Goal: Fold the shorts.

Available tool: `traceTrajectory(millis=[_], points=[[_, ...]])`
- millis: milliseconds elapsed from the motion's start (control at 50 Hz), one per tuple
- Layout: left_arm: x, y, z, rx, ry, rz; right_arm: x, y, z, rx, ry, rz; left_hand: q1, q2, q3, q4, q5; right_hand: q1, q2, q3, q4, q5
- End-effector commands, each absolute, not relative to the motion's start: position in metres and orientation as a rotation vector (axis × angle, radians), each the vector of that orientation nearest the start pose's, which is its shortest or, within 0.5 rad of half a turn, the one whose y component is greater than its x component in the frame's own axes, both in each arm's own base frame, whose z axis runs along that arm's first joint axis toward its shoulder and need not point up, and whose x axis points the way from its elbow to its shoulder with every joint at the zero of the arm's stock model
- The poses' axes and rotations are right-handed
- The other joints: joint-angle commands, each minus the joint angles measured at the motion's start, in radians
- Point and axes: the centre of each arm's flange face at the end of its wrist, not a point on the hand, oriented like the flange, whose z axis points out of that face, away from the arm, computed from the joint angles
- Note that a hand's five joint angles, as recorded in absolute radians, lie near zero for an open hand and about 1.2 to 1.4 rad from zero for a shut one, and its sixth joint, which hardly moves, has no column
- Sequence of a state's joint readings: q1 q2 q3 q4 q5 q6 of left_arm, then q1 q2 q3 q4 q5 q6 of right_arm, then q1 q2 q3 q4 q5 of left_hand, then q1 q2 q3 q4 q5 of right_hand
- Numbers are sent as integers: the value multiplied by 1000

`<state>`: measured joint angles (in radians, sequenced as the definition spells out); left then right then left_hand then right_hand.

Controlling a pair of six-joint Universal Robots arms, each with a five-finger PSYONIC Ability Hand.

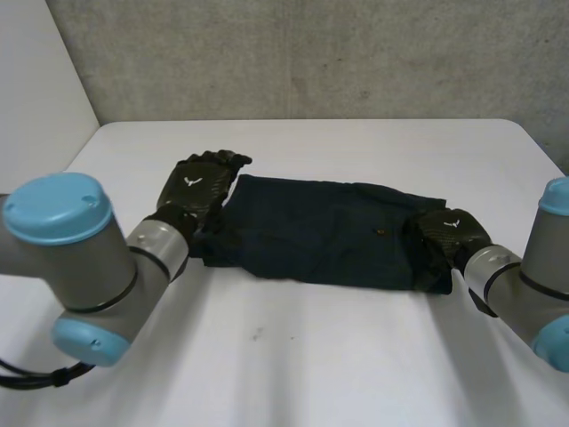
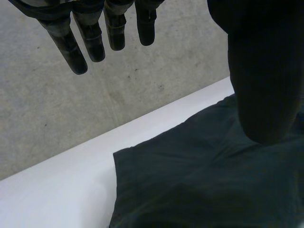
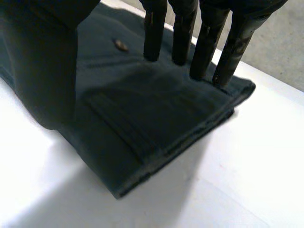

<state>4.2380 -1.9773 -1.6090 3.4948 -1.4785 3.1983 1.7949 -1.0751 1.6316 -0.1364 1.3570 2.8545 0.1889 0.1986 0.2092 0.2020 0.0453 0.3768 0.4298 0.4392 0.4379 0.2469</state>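
The shorts (image 1: 320, 231) lie flat on the table (image 1: 311, 356), long axis running from left hand (image 1: 200, 187) to right hand (image 1: 449, 233). Left fingers (image 2: 71, 47) are straight and relaxed. Right fingers (image 3: 154, 33) are straight, with their tips on the cloth.

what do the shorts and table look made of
The dark navy shorts look like matte woven cloth, maybe cotton twill: stitched seams and a layered hem show. The white table looks like smooth laminate or painted board; unclear which.
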Motion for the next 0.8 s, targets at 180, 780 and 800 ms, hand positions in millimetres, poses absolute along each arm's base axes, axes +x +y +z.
traceTrajectory(millis=[180, 780, 800], points=[[-283, -257, 187, 781, 2508, -2266, 199, -322, 125, -785, 2485, -1692, -14, -24, -35, -27, -45, 1019, 966, 957, 958, 975], [-266, -242, 219, 732, 2395, -2376, 351, -234, 180, -2053, 1535, -1888, -14, -24, -35, -27, -45, 1019, 966, 957, 958, 975], [-266, -243, 221, 727, 2385, -2384, 358, -226, 175, -2067, 1485, -1854, -14, -24, -35, -27, -45, 1019, 966, 957, 958, 975]])
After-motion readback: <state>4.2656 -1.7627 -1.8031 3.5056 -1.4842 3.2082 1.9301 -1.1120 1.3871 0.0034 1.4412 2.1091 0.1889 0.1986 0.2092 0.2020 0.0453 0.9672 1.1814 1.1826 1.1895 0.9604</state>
